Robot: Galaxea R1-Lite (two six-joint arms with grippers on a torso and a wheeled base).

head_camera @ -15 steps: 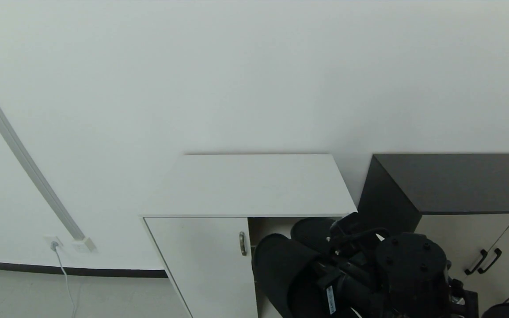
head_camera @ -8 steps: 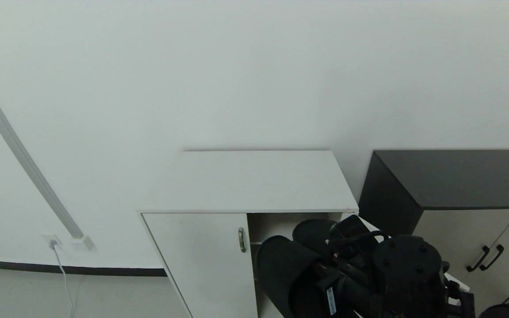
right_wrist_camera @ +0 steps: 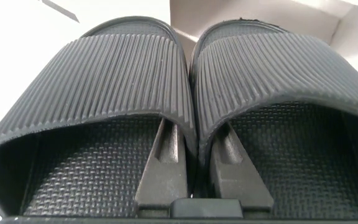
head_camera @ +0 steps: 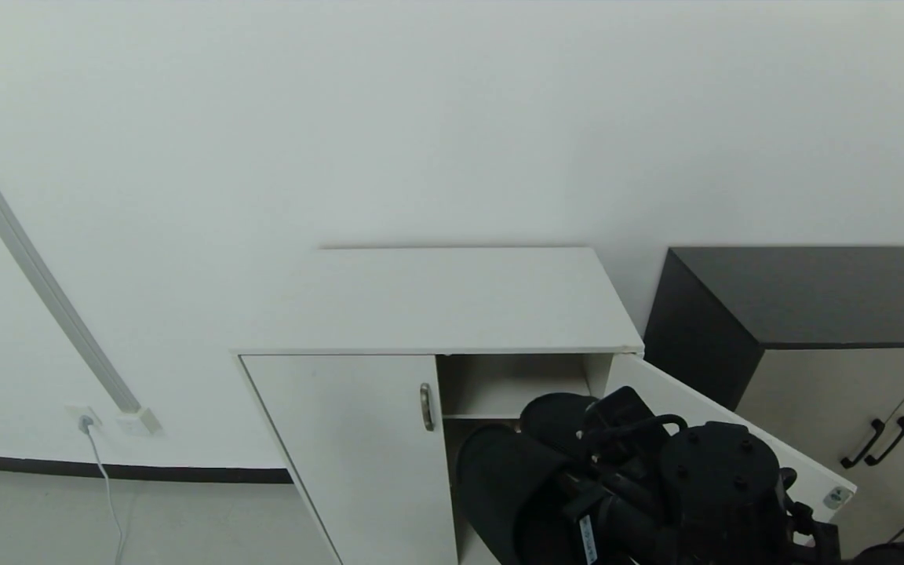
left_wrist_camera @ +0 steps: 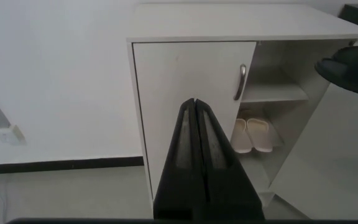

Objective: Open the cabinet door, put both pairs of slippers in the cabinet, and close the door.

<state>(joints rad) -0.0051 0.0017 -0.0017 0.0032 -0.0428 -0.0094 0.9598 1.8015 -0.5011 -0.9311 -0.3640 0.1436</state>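
Observation:
The white cabinet (head_camera: 452,298) has its left door (head_camera: 350,439) closed and its right door (head_camera: 719,424) swung open to the right. A pair of black slippers (head_camera: 507,486) hangs in front of the open compartment. My right gripper (right_wrist_camera: 194,130) is shut on them, one finger inside each slipper, pinching the inner walls (right_wrist_camera: 191,93) together. A pair of white slippers (left_wrist_camera: 253,134) lies on the lower shelf inside the cabinet (left_wrist_camera: 191,25). My left gripper (left_wrist_camera: 194,102) is shut and empty, facing the closed left door (left_wrist_camera: 185,93).
A dark cabinet (head_camera: 813,298) with two black handles (head_camera: 880,443) stands just right of the open door. On the wall at the left are a slanting conduit (head_camera: 28,259) and a socket with a cable (head_camera: 87,424).
The whole head picture has shifted: the cabinet sits higher in it, and more of the open compartment and right door shows. The black slippers stay in the right gripper.

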